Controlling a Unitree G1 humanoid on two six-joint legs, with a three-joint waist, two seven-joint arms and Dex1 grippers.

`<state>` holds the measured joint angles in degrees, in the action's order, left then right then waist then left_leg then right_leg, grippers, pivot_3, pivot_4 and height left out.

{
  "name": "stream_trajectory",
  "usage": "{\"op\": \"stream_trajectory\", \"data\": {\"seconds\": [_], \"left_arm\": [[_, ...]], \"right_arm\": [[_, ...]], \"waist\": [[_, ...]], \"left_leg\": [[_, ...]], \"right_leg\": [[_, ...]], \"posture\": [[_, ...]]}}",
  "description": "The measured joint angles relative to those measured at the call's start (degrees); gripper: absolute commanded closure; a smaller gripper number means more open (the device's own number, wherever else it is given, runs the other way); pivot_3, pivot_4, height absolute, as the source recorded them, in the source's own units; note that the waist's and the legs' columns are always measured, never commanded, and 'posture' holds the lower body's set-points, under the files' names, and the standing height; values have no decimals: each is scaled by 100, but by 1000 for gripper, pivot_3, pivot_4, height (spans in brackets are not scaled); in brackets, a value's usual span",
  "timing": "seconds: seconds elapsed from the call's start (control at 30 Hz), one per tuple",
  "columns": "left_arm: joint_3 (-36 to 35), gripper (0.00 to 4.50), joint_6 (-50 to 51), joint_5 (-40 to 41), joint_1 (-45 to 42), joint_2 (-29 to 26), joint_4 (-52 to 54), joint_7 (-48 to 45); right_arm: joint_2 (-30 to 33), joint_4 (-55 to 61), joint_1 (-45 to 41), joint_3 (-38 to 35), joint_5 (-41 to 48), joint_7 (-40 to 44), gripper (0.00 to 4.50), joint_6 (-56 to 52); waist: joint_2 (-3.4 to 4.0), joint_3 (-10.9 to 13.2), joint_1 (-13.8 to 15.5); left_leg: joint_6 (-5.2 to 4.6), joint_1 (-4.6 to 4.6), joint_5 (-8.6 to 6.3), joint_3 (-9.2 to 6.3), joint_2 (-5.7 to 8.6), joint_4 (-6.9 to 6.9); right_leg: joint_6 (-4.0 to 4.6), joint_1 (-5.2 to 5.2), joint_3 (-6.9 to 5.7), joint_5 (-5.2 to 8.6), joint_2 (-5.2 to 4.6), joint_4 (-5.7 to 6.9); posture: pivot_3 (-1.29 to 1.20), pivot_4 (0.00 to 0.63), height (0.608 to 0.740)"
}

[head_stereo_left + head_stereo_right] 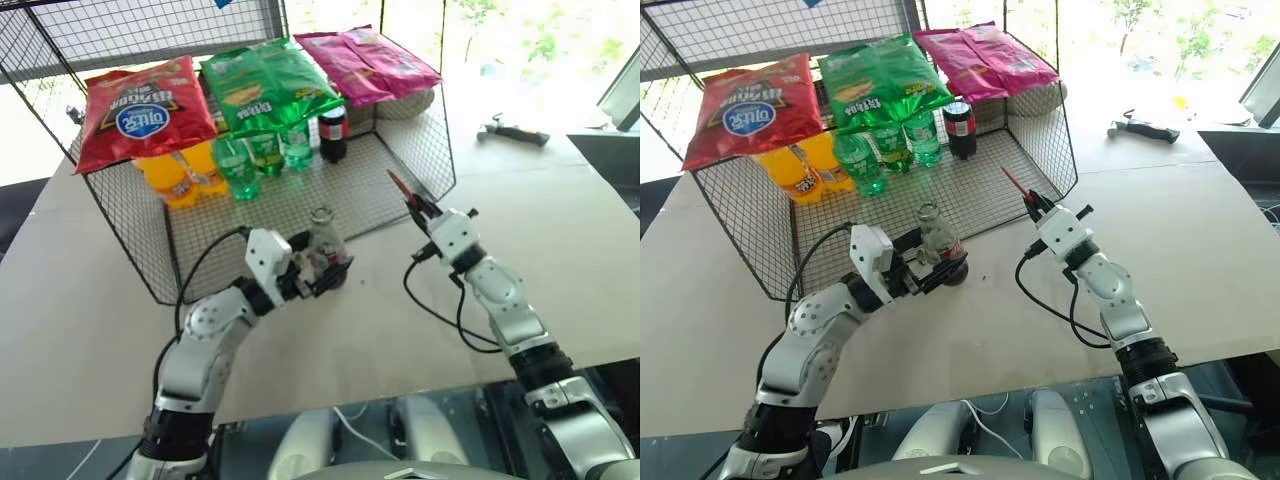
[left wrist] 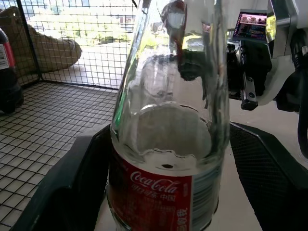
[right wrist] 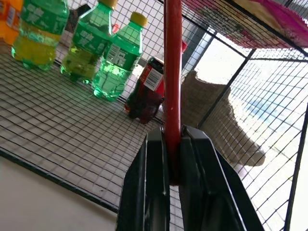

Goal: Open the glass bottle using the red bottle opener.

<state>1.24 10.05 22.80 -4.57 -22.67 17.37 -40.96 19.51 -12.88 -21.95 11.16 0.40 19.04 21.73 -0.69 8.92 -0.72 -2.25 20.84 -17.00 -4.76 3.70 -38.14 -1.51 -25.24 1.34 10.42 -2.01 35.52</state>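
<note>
- Right now my left gripper (image 1: 325, 272) has its black fingers spread wide on either side of the glass bottle (image 1: 322, 243); I cannot tell whether they press on the glass.
- The bottle stands upright on the pale table (image 1: 90, 330), at the front edge of the wire basket (image 1: 130, 215), its red label low between my left fingers.
- My right gripper (image 1: 417, 207) is clamped on the red bottle opener (image 1: 400, 186), which sticks up and away past my fingertips, apart from the bottle.
- Further back in the basket stand green soda bottles (image 1: 262, 152), orange ones (image 1: 185, 172) and a squat dark bottle (image 1: 333, 132).
- Snack bags (image 1: 250, 82) lie across the basket's top.
</note>
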Motion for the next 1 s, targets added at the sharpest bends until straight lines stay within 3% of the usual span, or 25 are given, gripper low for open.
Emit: {"op": "stream_trajectory", "data": {"seconds": [0.23, 0.27, 0.5, 0.53, 1.0], "left_arm": [[-481, 674, 240, 224, 1105, -532, 573, -71], [-577, 613, 250, 244, 1246, -578, 657, -64], [-1095, 613, 229, 317, 2241, -668, 946, 18], [-1166, 613, 210, 283, 2445, -666, 940, 47], [-1578, 613, 130, 98, 3432, -279, 889, 570]], "right_arm": [[255, 993, 903, -309, 1073, 769, 4500, -2075], [342, 1175, 994, -363, 1210, 859, 3581, -2429], [847, 2089, 1457, -610, 1662, 1316, 317, -3603], [926, 2142, 1570, -679, 1702, 1401, 28, -3649], [1517, 2357, 2691, -1701, 2432, 2966, 28, -3102]], "waist": [[6, 4, 25], [6, 4, 34], [6, 4, 22], [6, 4, 23], [2, 6, 127]], "left_leg": [[-6, 5, -4, 0, 1, -2], [-7, 5, -5, 0, 1, -4], [-13, 2, -8, 1, 0, -8], [-12, 2, -8, 1, 0, -8], [-32, -8, -19, -3, -7, -20]], "right_leg": [[-1, 0, -4, 1, -8, -3], [-2, 2, -6, 1, -9, -2], [-4, 6, -8, 3, -7, -2], [-4, 5, -9, 3, -7, -4], [-26, 24, -21, 16, -6, -9]], "posture": [[0, 150, 735], [0, 150, 735], [0, 150, 735], [0, 150, 735], [0, 150, 735]]}}
